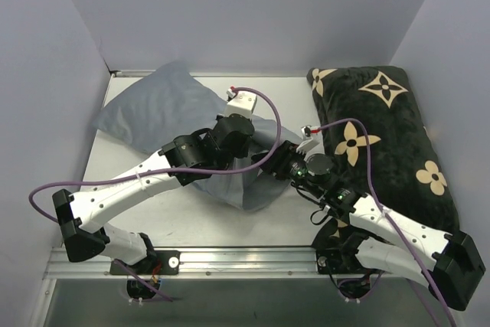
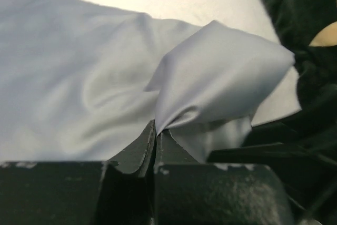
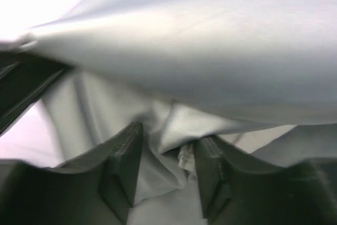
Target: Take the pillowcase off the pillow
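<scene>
The blue-grey pillowcase [image 1: 153,109] lies stuffed and wrinkled on the left half of the table, its near end bunched between the two arms. The pillow is hidden inside it. My left gripper [image 2: 156,127] is shut on a pinched fold of the pillowcase [image 2: 221,72]; from above it sits at the case's right end [image 1: 259,147]. My right gripper [image 3: 168,135] meets it from the right [image 1: 282,160]. Its jaws stand apart, and a fold of the pillowcase [image 3: 210,51] lies between them, against the right finger [image 3: 210,167]. A small whitish scrap [image 3: 185,157] shows there; what it is I cannot tell.
A black cushion [image 1: 383,135] with beige flower motifs fills the right side of the table, close to the right arm; its edge shows in the left wrist view [image 2: 310,3]. Grey walls close in the back and both sides. Purple cables loop over both arms.
</scene>
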{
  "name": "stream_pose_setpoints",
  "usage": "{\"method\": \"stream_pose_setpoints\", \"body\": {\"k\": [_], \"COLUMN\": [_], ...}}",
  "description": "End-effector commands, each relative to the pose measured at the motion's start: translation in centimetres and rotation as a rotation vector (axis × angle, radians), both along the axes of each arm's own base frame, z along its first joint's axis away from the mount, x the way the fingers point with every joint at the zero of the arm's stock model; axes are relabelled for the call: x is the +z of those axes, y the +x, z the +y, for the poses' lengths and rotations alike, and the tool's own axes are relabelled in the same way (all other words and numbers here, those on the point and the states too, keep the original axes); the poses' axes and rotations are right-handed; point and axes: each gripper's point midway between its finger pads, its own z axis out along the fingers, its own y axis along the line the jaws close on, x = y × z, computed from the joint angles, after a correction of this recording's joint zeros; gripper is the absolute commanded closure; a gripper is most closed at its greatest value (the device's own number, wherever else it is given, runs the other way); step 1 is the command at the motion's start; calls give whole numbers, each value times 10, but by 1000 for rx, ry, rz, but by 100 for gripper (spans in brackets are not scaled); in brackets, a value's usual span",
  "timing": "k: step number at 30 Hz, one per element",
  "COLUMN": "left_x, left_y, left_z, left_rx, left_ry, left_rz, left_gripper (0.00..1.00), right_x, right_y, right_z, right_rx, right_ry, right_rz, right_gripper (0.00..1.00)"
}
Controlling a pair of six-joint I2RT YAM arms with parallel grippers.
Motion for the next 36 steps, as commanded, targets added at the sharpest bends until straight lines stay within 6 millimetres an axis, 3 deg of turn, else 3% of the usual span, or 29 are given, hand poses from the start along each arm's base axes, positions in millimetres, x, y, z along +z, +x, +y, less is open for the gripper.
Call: {"method": "stream_pose_setpoints", "body": {"k": [1,5,6,7,8,9,10,11,12,13,14,16,17,21,26,32,36], "left_x": [15,9,2,1,8,2,3,12,11,7,16,14,25,35,14,11,12], "left_y": [11,19,17,16,13,10,7,1,-4,-9,-15,-30,-38,-57,-73,-63,-55], "left_z": [7,17,16,15,10,9,8,6,6,8,13,14,19,33,40,79,82], "left_rx": [18,16,-3,-18,-58,-78,-96,-126,-139,-148,-148,-178,-186,-169,-136,118,177], "left_ry": [-148,-190,-179,-181,-218,-211,-223,-259,-261,-258,-279,-277,-309,-304,-208,-121,-32], "left_rz": [-28,-20,-17,-16,-26,-20,-21,-34,-34,-34,-61,-77,-105,-160,-156,-218,-255], "left_gripper": [100,100,100,98,93,88,67,56,48,33,28,19,18,14,13,19,22], "right_x": [39,52,49,59,61,58,64,81,83,87,102,101,105,122,143,155,160], "right_y": [-9,-20,-21,-20,-21,-19,-18,-19,-20,-19,-17,-12,-10,4,11,13,7], "right_z": [13,24,27,29,32,36,39,45,52,55,58,65,68,82,95,96,92], "right_rx": [55,112,123,130,141,151,160,182,215,222,225,235,238,250,276,271,271], "right_ry": [37,0,-21,-17,-23,-39,-32,-10,-23,-25,-9,-20,-18,4,43,38,66], "right_rz": [-74,-96,-90,-105,-115,-103,-107,-130,-138,-139,-155,-139,-142,-136,-132,-135,-133], "right_gripper": [68,79,87,92,95,100,100,100,100,100,100,100,100,100,100,100,100]}}
